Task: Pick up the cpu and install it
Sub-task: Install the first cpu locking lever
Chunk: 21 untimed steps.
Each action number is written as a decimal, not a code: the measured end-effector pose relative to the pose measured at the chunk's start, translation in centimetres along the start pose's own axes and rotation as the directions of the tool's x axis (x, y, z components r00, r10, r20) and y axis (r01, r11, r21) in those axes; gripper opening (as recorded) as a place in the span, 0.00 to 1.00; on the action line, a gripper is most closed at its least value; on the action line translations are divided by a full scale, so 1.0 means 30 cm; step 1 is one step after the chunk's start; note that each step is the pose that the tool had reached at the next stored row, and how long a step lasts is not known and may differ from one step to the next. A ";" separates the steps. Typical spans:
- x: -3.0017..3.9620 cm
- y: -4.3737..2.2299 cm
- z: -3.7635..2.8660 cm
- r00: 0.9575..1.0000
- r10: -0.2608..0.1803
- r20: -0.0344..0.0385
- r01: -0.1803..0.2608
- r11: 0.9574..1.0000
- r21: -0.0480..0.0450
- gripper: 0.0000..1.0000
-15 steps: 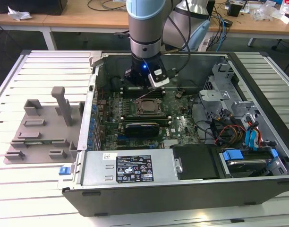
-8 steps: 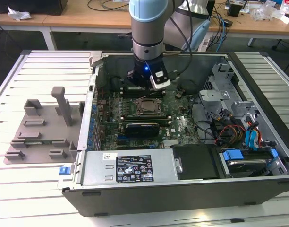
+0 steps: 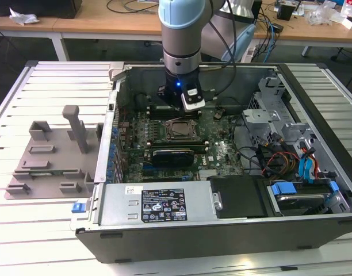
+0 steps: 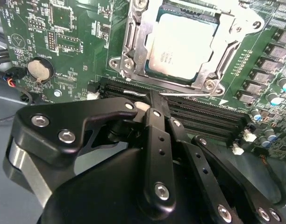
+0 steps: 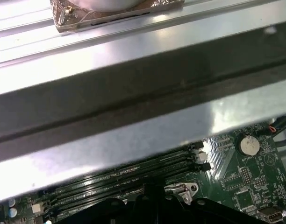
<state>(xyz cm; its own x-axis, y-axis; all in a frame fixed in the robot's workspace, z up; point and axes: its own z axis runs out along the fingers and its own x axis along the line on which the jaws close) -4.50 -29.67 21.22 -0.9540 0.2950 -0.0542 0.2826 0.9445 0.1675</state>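
In the second wrist view the gripper is nearest to the camera; its black fingers are drawn together into one narrow tip and there is nothing between them, so it is closed and empty. The tip hangs over the long black memory slots, just beside the socket.

A little further, the cpu lies flat inside the socket frame — its silvery top is square to the metal frame and not tilted. So I judge that the picking and the placing are done. The frame around the chip seems open (I cannot tell if a retaining plate or a lever is locked), so the securing may remain.

In the exterior view the arm stands inside the open computer case, above the motherboard, and the gray fixture lies well apart on the table.
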 end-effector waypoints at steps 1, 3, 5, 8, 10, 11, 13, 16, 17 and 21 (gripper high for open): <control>0.002 0.005 0.001 1.000 0.002 0.000 -0.002 1.000 0.000 0.11; 0.002 0.006 0.002 1.000 0.005 0.001 -0.005 1.000 0.001 0.11; 0.003 0.006 0.005 1.000 0.006 0.002 -0.006 1.000 0.002 0.11; 0.004 0.005 0.011 1.000 0.009 0.003 -0.009 1.000 0.005 0.11; 0.005 0.004 0.016 1.000 0.011 0.004 -0.011 1.000 0.008 0.11; 0.005 0.003 0.022 1.000 0.012 0.006 -0.012 1.000 0.012 0.11; 0.005 0.002 0.026 1.000 0.013 0.007 -0.013 1.000 0.016 0.11; 0.006 0.000 0.035 1.000 0.014 0.010 -0.014 1.000 0.025 0.11; 0.006 0.000 0.037 1.000 0.014 0.011 -0.014 1.000 0.027 0.11; 0.006 -0.001 0.042 1.000 0.014 0.011 -0.014 0.999 0.028 0.11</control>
<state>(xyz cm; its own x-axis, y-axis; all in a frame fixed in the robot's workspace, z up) -4.55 -29.47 19.97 -0.9488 0.3097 -0.0629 0.2988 0.9440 0.1402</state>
